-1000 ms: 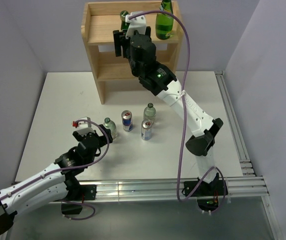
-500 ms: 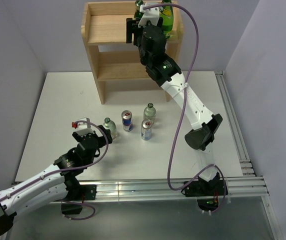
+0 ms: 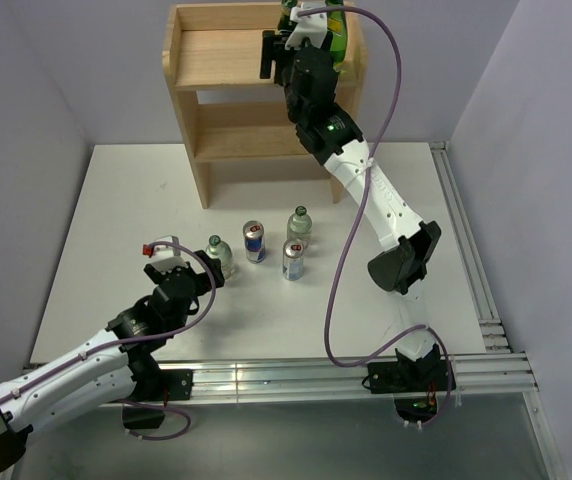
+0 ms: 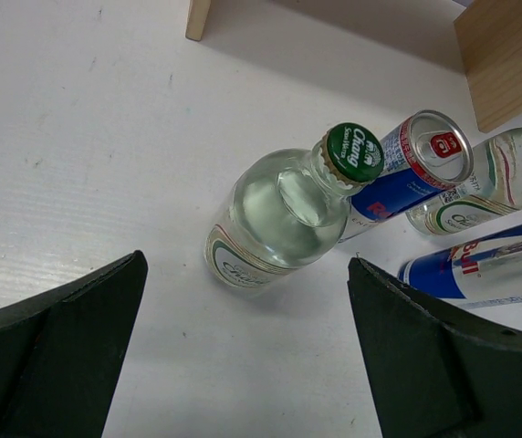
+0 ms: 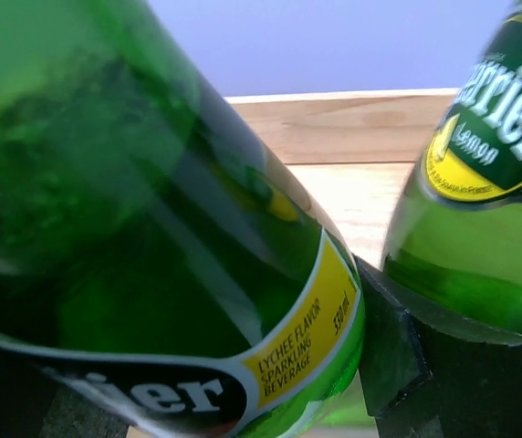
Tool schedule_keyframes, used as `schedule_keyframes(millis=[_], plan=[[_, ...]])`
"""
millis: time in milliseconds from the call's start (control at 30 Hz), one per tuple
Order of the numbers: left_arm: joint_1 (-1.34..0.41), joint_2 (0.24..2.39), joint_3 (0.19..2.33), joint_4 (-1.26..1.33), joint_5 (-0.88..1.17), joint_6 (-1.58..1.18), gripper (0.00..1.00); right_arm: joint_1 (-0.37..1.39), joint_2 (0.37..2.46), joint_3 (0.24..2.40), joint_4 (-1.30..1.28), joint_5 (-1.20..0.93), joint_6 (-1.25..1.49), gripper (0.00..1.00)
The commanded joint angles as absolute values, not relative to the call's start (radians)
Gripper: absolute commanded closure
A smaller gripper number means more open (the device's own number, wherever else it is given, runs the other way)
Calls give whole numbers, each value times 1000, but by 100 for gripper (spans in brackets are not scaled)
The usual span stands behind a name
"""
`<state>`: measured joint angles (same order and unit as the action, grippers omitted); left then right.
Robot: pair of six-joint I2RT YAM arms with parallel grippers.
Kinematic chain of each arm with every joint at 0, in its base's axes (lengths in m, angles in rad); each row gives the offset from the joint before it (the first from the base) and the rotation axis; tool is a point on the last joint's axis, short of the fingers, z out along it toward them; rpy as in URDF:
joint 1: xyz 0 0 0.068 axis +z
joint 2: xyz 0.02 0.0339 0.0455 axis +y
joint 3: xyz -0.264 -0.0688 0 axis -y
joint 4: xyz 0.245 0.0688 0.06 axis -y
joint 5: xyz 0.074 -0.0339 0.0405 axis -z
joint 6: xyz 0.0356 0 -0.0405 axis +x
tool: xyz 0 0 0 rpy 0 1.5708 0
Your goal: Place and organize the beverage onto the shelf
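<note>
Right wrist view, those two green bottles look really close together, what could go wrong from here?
The lychee bottle in the right tool is close beside the lemon bottle on the shelf; a sideways nudge could knock that one over. Its own base is out of view, so releasing now might tip it.

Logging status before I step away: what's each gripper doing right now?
Left gripper: open, short of the clear bottle, not touching it.
Right gripper: shut on the green Perrier bottle.
</note>
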<state>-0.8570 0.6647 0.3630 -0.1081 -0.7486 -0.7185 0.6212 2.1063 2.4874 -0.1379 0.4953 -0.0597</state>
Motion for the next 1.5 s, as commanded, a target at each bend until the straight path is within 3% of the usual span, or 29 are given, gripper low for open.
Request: schedule_keyframes(millis=[0, 333, 500, 533, 567, 633, 700, 767, 867, 900, 1100, 1233, 1267, 1367, 1467], plan=[[-861, 666, 354, -64, -739, -712, 1, 583, 2086, 2566, 34, 477, -32, 100], [-861, 673, 356, -57, -738, -707, 1, 565, 2125, 2528, 34, 474, -2, 94], [-861, 678, 356, -57, -736, -706, 1, 566, 2131, 2514, 40, 474, 24, 70], [-861, 680, 356, -54, -736, -706, 1, 566, 2132, 2514, 37, 476, 25, 70], [-861, 680, 356, -54, -736, -706, 1, 565, 2132, 2514, 35, 477, 28, 70], [-861, 681, 357, -54, -736, -704, 1, 566, 2126, 2517, 29, 476, 28, 89], [-861, 680, 357, -54, -735, -706, 1, 565, 2120, 2513, 29, 479, 29, 97], [-861, 678, 356, -54, -733, -704, 1, 565, 2121, 2516, 28, 480, 25, 96], [-861, 672, 353, -52, -732, -704, 1, 565, 2131, 2523, 21, 486, 26, 83], [-861, 672, 353, -54, -732, -704, 1, 566, 2132, 2520, 25, 486, 26, 71], [-861, 673, 353, -54, -732, -704, 1, 566, 2138, 2528, 32, 488, 23, 33], [-861, 670, 353, -51, -732, -703, 1, 566, 2143, 2534, 38, 489, 15, 22], [-861, 670, 353, -52, -732, -703, 1, 565, 2149, 2537, 38, 491, 11, 12], [-861, 672, 351, -51, -730, -703, 1, 565, 2155, 2537, 46, 495, 11, 0], [-859, 670, 351, -52, -732, -703, 1, 565, 2163, 2540, 51, 495, 11, 0]])
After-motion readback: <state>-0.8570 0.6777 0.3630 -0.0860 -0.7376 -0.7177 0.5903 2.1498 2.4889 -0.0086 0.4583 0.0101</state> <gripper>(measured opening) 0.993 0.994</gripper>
